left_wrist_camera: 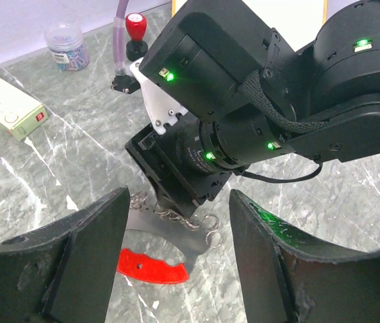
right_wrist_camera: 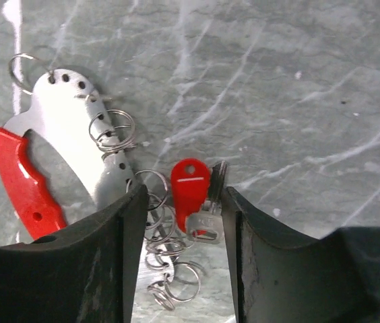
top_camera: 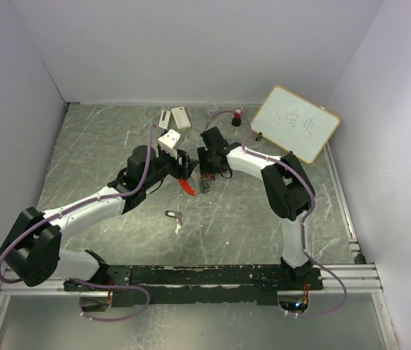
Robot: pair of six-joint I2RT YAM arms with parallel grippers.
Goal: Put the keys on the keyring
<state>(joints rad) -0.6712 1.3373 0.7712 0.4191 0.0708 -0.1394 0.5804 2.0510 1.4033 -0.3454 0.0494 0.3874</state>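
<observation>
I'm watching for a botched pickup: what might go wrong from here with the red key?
The red key sits off-centre in the open right gripper, beside loose rings; closing may snag a ring or twist the key. The left gripper hovers very close, so the arms might bump.

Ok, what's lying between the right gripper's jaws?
The red-headed key and a chain of small silver rings trailing from the keyring; the right wrist view shows it.
</observation>
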